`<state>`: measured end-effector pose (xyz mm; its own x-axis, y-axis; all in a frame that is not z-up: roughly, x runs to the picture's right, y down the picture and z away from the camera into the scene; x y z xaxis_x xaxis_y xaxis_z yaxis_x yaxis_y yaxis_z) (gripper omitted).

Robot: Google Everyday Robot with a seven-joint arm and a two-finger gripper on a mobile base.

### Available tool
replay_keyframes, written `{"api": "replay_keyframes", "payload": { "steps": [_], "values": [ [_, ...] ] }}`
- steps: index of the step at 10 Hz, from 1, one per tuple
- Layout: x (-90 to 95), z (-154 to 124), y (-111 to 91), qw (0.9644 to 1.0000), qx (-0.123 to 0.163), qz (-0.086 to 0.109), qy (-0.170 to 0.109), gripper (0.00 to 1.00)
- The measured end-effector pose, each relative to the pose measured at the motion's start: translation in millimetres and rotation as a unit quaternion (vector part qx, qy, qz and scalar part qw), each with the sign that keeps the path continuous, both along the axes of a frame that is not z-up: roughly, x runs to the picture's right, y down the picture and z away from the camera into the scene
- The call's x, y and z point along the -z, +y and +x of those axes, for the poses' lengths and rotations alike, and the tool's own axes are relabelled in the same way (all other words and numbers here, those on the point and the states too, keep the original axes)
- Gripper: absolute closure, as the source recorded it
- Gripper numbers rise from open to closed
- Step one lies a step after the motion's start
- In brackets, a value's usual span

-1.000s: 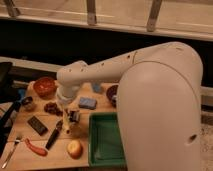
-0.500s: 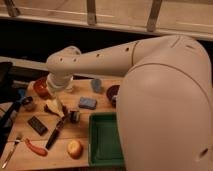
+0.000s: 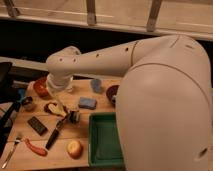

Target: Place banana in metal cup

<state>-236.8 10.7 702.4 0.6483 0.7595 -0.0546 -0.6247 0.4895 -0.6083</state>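
One gripper [image 3: 56, 104], shut above the banana [image 3: 62, 111], hangs right of the metal cup [image 3: 28, 103]; next move leftward over it.

The gripper [image 3: 56, 102] hangs plainly visible under the white arm's wrist [image 3: 61, 80]; dark shiny metal cup [image 3: 28, 103] too blurred to read; silver fork [image 3: 10, 152] clipped at left edge.
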Motion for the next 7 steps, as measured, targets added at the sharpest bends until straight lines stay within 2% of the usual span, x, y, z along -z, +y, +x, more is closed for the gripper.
{"api": "replay_keyframes", "payload": {
  "steps": [2,4,7],
  "values": [
    [-1.1,-8.9,-19.4,0.9996,0.011,0.024,0.002,1.00],
    [-4.4,-38.3,-44.0,0.9981,0.035,0.051,-0.005,1.00],
    [-8.2,-91.2,-77.9,0.9937,0.068,0.085,-0.029,1.00]
  ]
}}
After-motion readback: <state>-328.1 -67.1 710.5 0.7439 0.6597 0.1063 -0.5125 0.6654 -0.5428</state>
